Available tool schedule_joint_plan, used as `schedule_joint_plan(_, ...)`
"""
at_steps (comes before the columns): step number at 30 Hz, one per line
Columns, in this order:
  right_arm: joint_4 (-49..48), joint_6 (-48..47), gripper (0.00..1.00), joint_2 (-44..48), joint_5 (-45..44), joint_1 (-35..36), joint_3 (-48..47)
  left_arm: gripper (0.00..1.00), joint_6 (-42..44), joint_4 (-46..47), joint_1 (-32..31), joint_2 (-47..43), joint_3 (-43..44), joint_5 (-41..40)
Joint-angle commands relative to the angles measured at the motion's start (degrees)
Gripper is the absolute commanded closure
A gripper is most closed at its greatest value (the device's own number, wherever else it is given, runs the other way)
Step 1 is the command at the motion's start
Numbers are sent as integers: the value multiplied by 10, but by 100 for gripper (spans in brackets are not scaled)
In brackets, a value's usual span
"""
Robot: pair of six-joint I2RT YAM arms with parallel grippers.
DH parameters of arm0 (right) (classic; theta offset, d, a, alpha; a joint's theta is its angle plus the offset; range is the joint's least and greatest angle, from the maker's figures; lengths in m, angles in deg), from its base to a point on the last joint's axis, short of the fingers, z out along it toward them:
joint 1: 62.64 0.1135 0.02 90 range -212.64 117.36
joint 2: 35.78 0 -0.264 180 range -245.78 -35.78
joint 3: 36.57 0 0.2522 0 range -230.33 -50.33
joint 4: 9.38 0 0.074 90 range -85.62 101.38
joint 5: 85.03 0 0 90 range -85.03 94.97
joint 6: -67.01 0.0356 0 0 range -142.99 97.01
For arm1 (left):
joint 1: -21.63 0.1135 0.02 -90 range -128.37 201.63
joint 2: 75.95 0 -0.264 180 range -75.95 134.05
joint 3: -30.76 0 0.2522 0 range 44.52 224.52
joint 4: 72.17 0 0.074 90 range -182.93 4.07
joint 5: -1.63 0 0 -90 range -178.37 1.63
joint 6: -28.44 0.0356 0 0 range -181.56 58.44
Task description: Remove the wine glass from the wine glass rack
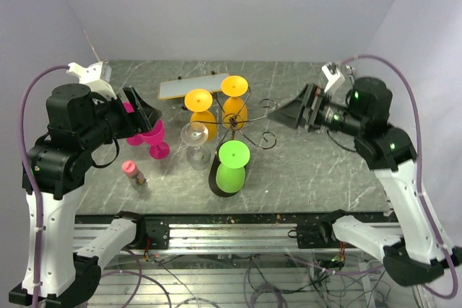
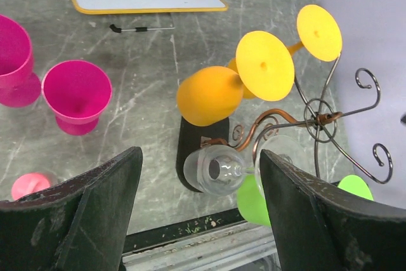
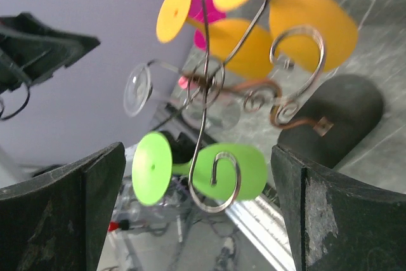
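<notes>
The wine glass rack [image 1: 234, 122] stands mid-table, a dark wire stem with scroll arms on a black oval base [image 2: 192, 147]. Hanging upside down from it are a clear wine glass [image 1: 195, 137], a green one [image 1: 232, 164] and two orange ones [image 1: 199, 102]. My left gripper [image 1: 148, 115] is open and empty, left of the rack; in the left wrist view the clear glass [image 2: 219, 169] lies between and beyond its fingers. My right gripper [image 1: 294, 115] is open and empty to the right of the rack, facing a scroll hook [image 3: 222, 179] and the green glass [image 3: 244, 171].
Two pink glasses [image 1: 153, 141] stand upright on the table under the left gripper. A small pink-capped bottle [image 1: 133, 172] stands nearer the front edge. A yellow-framed whiteboard [image 1: 191, 88] and a pen [image 2: 141, 28] lie at the back.
</notes>
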Motion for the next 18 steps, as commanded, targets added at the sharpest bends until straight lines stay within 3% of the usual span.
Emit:
schedule_joint_plan(1, 88, -134, 2, -105, -77, 2, -126, 15, -15, 32, 2, 2, -1, 55)
schedule_joint_plan(6, 66, -198, 0, -175, -113, 2, -207, 15, -25, 19, 2, -18, 1, 59)
schedule_joint_plan(18, -21, -218, 9, -346, 37, 10, -295, 13, -62, 13, 2, -80, -25, 45)
